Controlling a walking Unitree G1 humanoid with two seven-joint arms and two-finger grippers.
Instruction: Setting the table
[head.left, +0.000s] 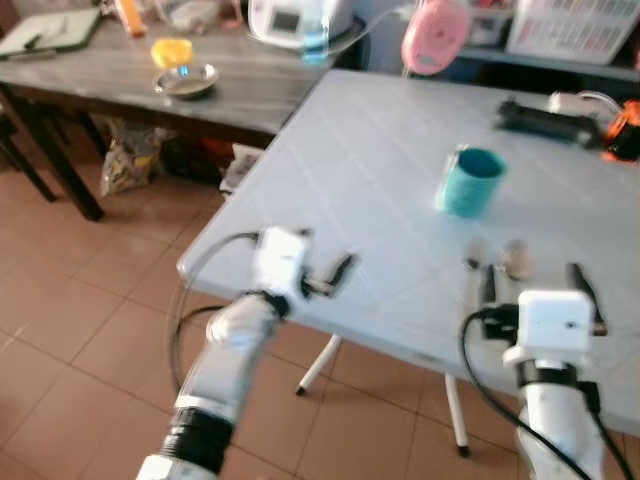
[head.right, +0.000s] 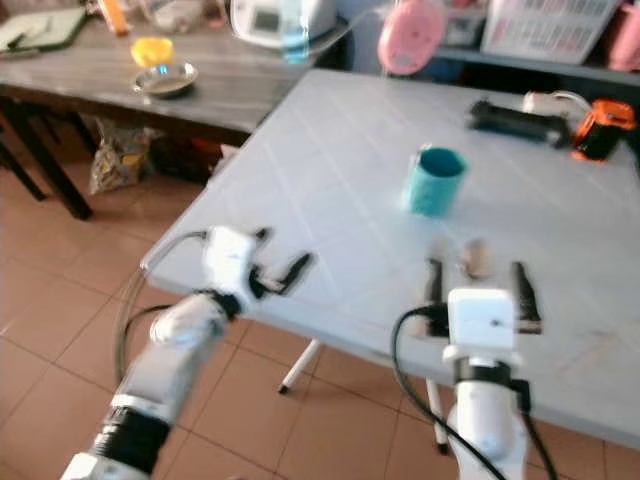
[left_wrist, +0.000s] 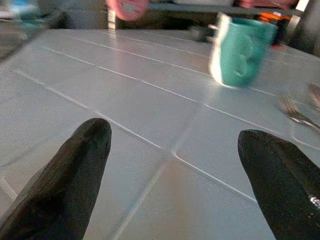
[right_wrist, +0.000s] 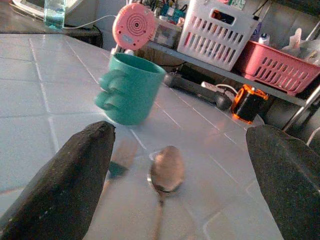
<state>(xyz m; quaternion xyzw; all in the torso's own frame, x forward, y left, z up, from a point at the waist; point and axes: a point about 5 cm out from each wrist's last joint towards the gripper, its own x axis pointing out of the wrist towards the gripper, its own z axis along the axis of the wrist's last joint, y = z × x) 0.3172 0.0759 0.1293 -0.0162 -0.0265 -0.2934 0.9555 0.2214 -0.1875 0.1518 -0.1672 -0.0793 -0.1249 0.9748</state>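
Right gripper (head.right: 478, 275), matte black fingers spread wide and grasping nothing, hovers over the pale tiled table (head.left: 380, 180) near its front edge. Between the fingers lie a metal spoon (right_wrist: 165, 172) and fork (right_wrist: 119, 159) (blurred). Beyond stands a teal ridged mug (head.left: 471, 181). Left gripper (head.left: 325, 275), likewise spread, is empty.

Teal mug (head.left: 470, 181) and spoon (right_wrist: 165, 172) amid bare tabletop (head.left: 340, 170).
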